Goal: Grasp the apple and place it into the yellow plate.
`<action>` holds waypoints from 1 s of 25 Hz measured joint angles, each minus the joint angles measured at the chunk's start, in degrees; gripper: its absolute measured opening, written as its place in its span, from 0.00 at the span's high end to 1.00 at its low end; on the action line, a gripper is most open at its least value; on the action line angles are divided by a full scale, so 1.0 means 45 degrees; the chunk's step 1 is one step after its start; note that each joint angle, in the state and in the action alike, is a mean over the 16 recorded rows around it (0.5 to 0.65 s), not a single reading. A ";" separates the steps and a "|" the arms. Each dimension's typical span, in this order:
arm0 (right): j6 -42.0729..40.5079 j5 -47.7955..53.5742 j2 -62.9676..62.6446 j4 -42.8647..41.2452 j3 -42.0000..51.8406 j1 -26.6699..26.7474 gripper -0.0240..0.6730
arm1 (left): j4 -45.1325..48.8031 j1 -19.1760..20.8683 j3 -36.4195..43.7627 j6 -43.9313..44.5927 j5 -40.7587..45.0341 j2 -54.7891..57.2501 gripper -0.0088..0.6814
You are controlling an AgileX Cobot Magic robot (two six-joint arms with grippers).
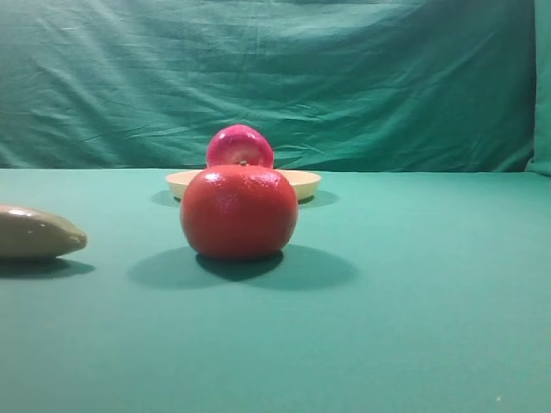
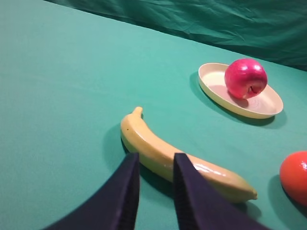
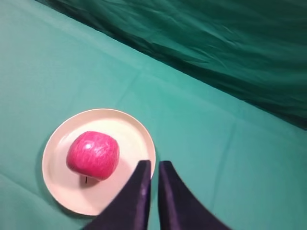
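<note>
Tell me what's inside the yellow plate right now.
Only the glossy pink-red apple sits inside the shallow cream-yellow round plate, left of centre. The plate surface under the apple is hidden.

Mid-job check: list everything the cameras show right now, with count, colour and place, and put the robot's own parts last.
glossy magenta-pink apple: one, pink-red, resting inside the plate, left of its centre in the right wrist view.
shallow cream-yellow round plate: one, pale yellow, on the table near the backdrop.
orange-red dimple-skinned round fruit: one, orange-red, on the table in front of the plate in the high view.
long yellow banana: one, yellow, lying on the table beside the left gripper.
green cloth table cover: one, green, under everything.
wrinkled green backdrop: one, green, behind the table.
left gripper: one, dark, empty, fingers apart.
right gripper: one, dark, slightly open, empty, above the plate's rim.
</note>
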 joint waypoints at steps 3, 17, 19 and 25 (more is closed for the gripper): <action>0.0052 -0.0909 -0.1917 0.0000 0.2118 0.0000 0.97 | 0.0000 0.0000 0.0000 0.0000 0.0000 0.0000 0.76; 0.0464 -0.1694 -1.0431 0.0000 0.8973 0.0000 0.97 | 0.0000 0.0000 0.0000 0.0000 0.0000 0.0000 0.76; 0.0542 -0.1193 -1.1455 0.0000 0.9411 0.0000 0.97 | 0.0000 0.0000 0.0000 0.0000 0.0000 0.0000 0.76; 0.0697 0.0392 -1.3790 -0.0007 1.0380 0.0000 0.97 | 0.0000 0.0000 0.0000 0.0000 0.0000 0.0000 0.76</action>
